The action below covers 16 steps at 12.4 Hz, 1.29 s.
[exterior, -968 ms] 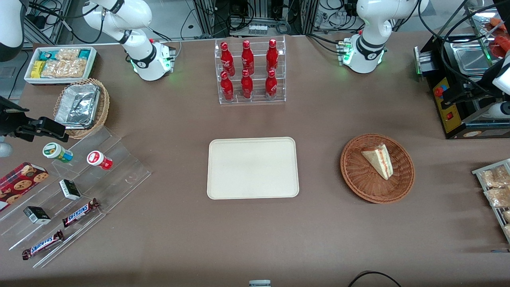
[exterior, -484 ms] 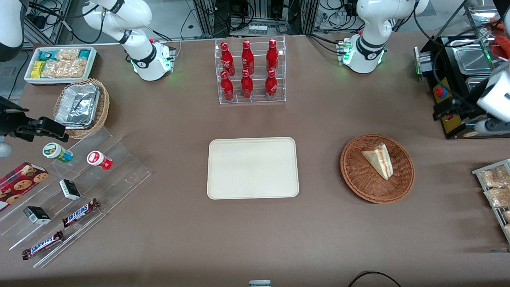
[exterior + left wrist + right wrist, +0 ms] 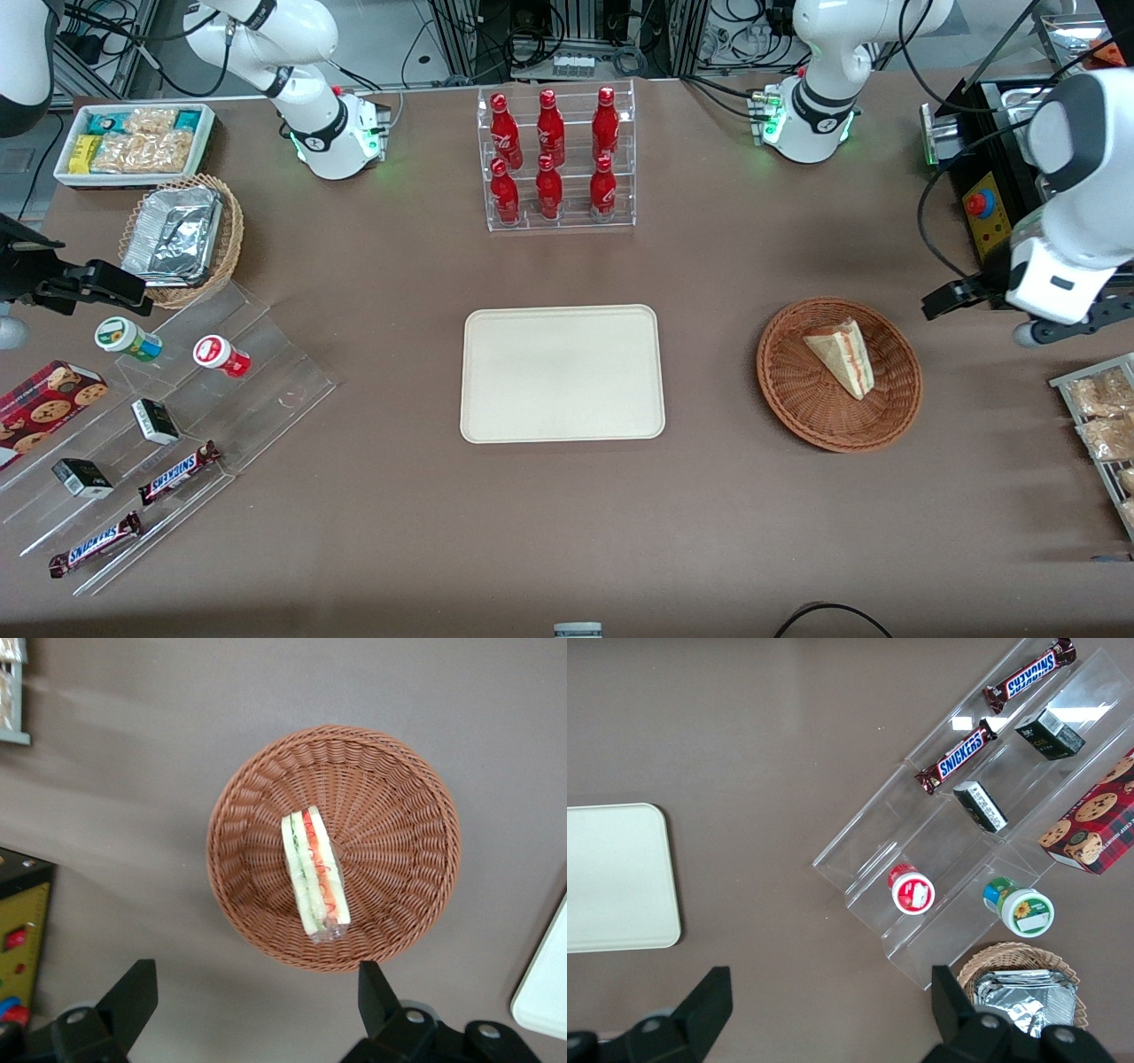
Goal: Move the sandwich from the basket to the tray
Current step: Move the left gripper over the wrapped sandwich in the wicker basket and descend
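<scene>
Arm shell: glossy white, rounded segments, grey joint cap
Arm base: white, dark band, green light
Cables: black, looping off the wrist
gripper (image 3: 252, 1001): black, two pointed fingers (image 3: 133, 992), silver screws, held above the table, fingers spread

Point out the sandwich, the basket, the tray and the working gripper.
sandwich (image 3: 315, 877), left wrist view, filling edge.
basket (image 3: 797, 403), front view, woven wall.
tray (image 3: 562, 374), front view, bare middle.
gripper (image 3: 257, 997), left wrist view, between open jaws, above the table beside the basket.
</scene>
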Motion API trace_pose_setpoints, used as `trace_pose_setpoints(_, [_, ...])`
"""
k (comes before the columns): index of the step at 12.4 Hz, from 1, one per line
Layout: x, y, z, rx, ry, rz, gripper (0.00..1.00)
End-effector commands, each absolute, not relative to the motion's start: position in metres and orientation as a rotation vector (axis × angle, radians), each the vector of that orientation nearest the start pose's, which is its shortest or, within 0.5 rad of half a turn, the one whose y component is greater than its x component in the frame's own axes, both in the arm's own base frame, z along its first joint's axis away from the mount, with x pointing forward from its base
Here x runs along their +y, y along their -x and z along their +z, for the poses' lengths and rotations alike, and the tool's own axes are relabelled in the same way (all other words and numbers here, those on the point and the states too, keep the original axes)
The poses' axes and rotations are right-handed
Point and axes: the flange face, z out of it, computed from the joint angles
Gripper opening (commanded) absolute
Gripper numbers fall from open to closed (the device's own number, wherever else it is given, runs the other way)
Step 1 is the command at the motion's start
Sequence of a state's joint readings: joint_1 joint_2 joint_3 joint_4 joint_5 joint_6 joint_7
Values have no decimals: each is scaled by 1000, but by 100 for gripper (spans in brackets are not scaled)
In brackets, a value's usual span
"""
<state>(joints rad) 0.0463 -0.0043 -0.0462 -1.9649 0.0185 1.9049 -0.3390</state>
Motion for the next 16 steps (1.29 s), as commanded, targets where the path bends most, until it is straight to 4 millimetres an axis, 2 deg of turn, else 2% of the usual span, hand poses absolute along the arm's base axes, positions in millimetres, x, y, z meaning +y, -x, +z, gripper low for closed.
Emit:
trace_pose_setpoints(1, [-11, -538, 451, -625, 3052, 33, 100])
trace_pose_setpoints(6, [-34, -529, 378, -604, 3058, 52, 100])
trace_pose_setpoints(8, [-40, -534, 351, -587, 3064, 62, 100])
trace_pose_setpoints(12, [-45, -540, 313, -585, 3066, 98, 100])
trace_pose_setpoints(16, [-46, -544, 277, -665, 3052, 107, 100])
